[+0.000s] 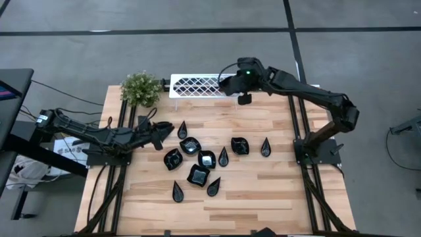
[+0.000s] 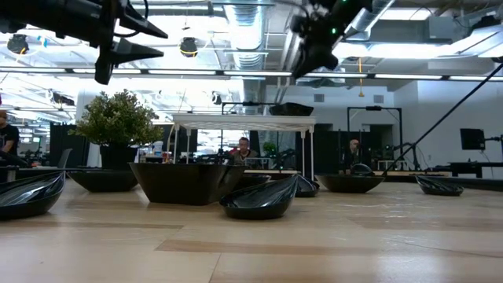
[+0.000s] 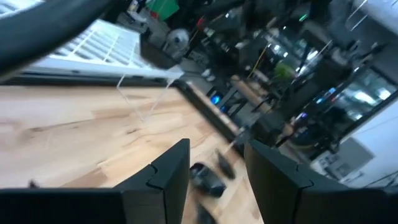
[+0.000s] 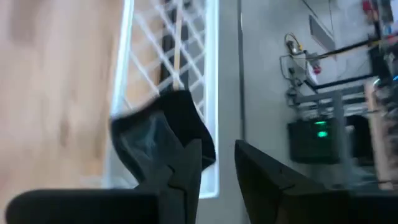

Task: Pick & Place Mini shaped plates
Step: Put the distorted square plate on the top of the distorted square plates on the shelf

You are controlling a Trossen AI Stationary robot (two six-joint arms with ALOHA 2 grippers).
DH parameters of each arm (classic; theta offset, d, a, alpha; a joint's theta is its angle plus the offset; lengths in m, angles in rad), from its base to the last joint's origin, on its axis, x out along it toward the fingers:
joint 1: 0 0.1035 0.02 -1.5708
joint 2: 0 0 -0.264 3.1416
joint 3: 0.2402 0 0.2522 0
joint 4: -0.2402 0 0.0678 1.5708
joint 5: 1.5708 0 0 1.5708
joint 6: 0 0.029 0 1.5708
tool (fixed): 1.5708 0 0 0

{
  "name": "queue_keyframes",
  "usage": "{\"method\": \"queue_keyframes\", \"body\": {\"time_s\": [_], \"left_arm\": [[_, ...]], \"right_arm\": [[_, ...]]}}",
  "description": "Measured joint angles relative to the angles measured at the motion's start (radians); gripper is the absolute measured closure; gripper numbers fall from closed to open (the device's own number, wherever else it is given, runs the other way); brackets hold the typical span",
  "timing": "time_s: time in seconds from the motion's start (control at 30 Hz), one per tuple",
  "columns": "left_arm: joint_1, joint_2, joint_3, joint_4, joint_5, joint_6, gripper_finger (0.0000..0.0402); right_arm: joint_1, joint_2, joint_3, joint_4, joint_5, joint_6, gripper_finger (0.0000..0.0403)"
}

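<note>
While the right arm reaches to the far edge of the wooden table [image 1: 263, 191], the scene reads as follows.

Right gripper [image 1: 231, 84]: poised above the right end of the white lattice tray [image 1: 197, 85]; in its wrist view the two dark fingers [image 4: 186, 168] stand apart with a gap between them, and a glossy black dish [image 4: 163, 134] sits just ahead of them over the tray's lattice. Whether a finger touches that dish, I cannot tell.

Left gripper [image 1: 163, 135]: held above the table's left half, near the cluster of plates; its fingers [image 3: 168, 177] are partly open with nothing between them.

Mini shaped plates on the table: a loose group near the table's middle. A teardrop plate [image 1: 182, 130] lies nearest the left gripper; a wavy-edged plate [image 1: 190, 145] and a roundish plate [image 1: 173, 158] sit beside it; another wavy plate [image 1: 206, 158] is just right of those, with a slim teardrop [image 1: 223, 157] next to it. Farther right lie a square-ish plate [image 1: 240, 146] and a teardrop [image 1: 265, 147]. Nearer the front edge are a wavy plate [image 1: 198, 174], a teardrop [image 1: 214, 187] and another teardrop [image 1: 177, 191].

Tray: raised on clear legs at the far edge, as the low view shows.

Potted plant [image 1: 140, 88]: just left of the tray, at the far left corner.
</note>
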Motion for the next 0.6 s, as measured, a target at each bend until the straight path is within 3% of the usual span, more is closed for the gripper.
{"method": "queue_keyframes", "body": {"time_s": [0.17, 0.37, 0.6], "left_arm": [[0.000, 0.000, 0.000, -0.149, 0.023, -0.101, 0.0247], [0.000, 0.000, -0.001, -0.163, 0.134, -0.126, 0.0247], [-0.004, 0.000, -0.001, -0.162, 0.149, -0.107, 0.0247]], "right_arm": [[0.008, -0.060, 0.000, -0.024, -0.141, 0.222, 0.0311], [0.091, -0.091, 0.000, -0.071, -0.266, 0.395, 0.0310], [0.270, -0.067, -0.001, -0.069, -0.287, 0.528, 0.0310]]}}
